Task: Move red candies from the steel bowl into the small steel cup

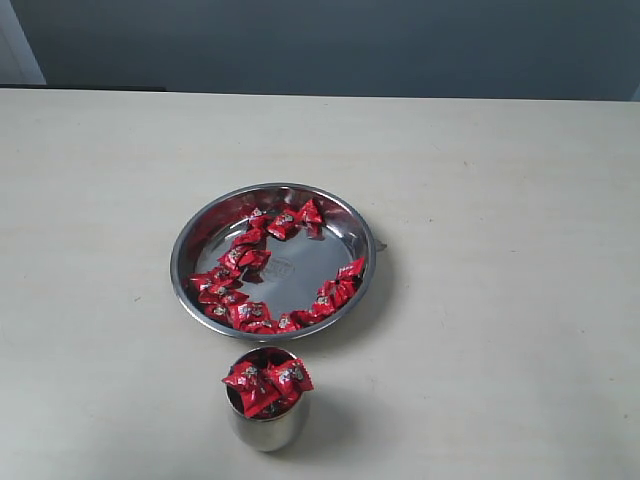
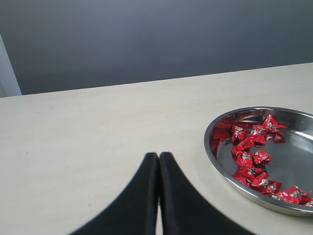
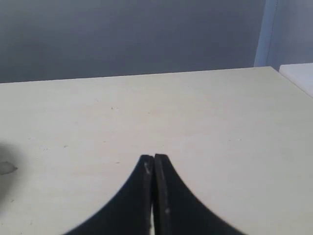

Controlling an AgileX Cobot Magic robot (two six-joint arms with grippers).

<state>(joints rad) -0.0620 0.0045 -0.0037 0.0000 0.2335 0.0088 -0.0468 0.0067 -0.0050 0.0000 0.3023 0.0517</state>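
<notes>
The steel bowl (image 1: 192,240) sits mid-table with several red candies (image 1: 240,258) strewn along its inner edge. Nearer the front stands the small steel cup (image 1: 265,428), heaped with red candies (image 1: 266,381) that rise above its rim. Neither arm shows in the exterior view. In the left wrist view my left gripper (image 2: 158,155) is shut with nothing between its black fingers, over bare table beside the steel bowl (image 2: 213,155) and its red candies (image 2: 252,152). My right gripper (image 3: 154,157) is shut and empty too, over bare table; bowl and cup are out of its view.
The pale table (image 1: 500,200) runs back to a grey wall. A white vertical strip (image 2: 9,68) stands at the table's far corner, and a pale panel (image 3: 288,34) with a white ledge lies past the table's edge in the right wrist view.
</notes>
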